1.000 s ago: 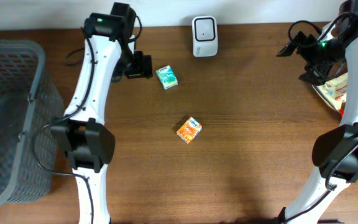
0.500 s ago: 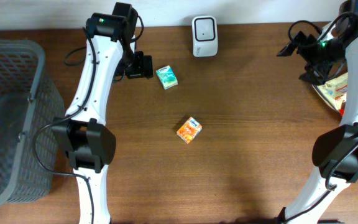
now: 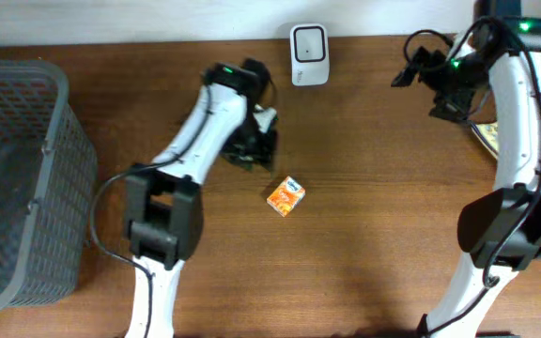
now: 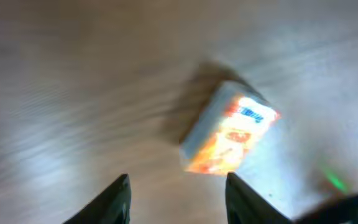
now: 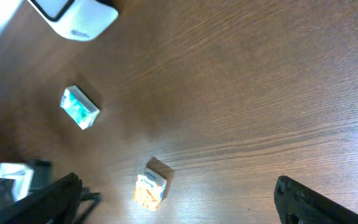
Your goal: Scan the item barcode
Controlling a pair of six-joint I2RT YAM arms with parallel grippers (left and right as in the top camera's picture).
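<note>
orange box (image 4: 229, 134) on table (image 4: 55, 74), left claw (image 4: 178, 180) parted and empty near it, right claw (image 5: 178, 182) wide open

Brown wood-grain table (image 3: 393, 235), pretty bare tbh. The white scanner (image 3: 308, 54) stands right at the back edge, about mid-width. Out from the scanner toward the front, around the middle of the tabletop, an orange box (image 3: 286, 196) lies flat, turned at an angle to the grain. The right wrist view also shows a small teal box (image 5: 79, 107) lying closer to the scanner than the orange one, well apart from both. Far to the left of the scanner there's a grey mesh basket (image 3: 59, 122); can't tell if it rests on the table or just beside it.
</note>
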